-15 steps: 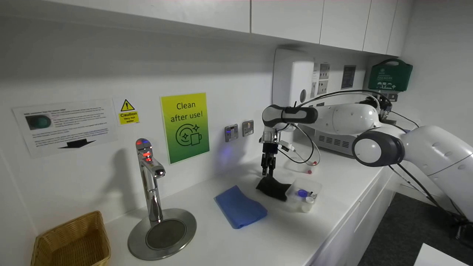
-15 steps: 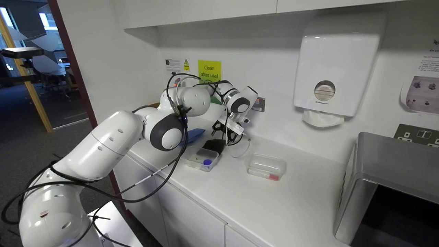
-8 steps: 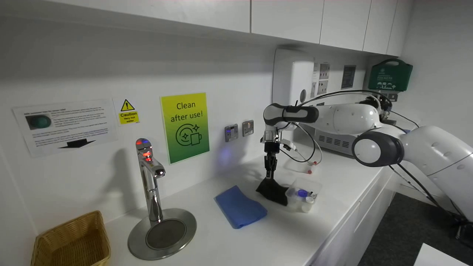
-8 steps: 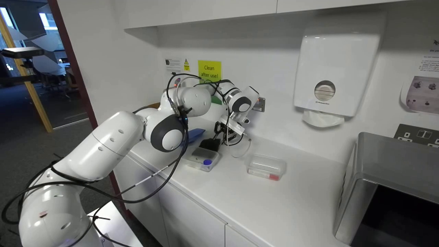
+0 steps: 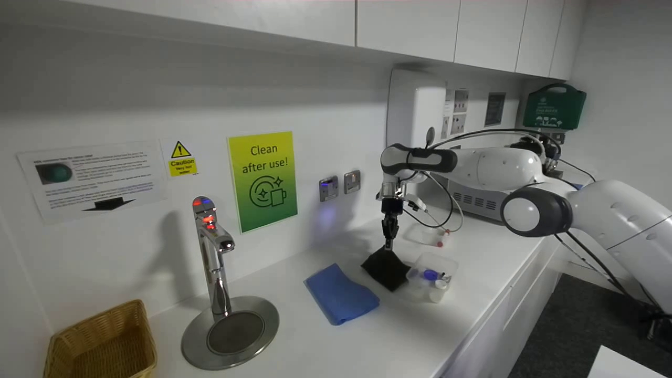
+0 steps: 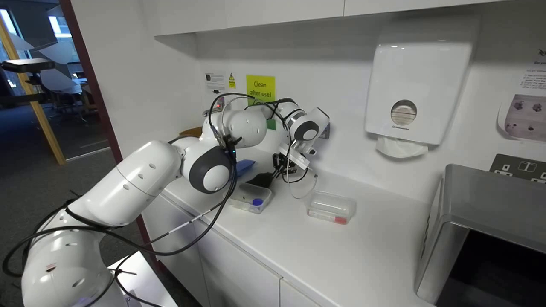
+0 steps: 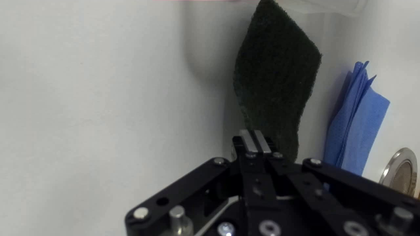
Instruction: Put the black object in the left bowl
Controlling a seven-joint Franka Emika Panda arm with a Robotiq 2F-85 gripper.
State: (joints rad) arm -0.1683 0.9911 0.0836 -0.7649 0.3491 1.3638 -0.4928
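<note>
Jaws nearly meeting, with one margin of the black pad (image 7: 277,65) pinched between them: we take it the gripper (image 7: 254,139) holds so little of it so that the floppy rest may hang and drape where it is lowered. The pad slants down from that grip; its low end rests on the counter (image 5: 388,336). Its free corner points at the left bowl (image 6: 242,205), clear-walled, just beside, with a blue cap (image 6: 257,201) inside, so a short lift and carry should serve. On the other side lies the blue cloth (image 5: 341,296), which we would steer clear of; another clear container (image 6: 335,201) sits well apart.
</note>
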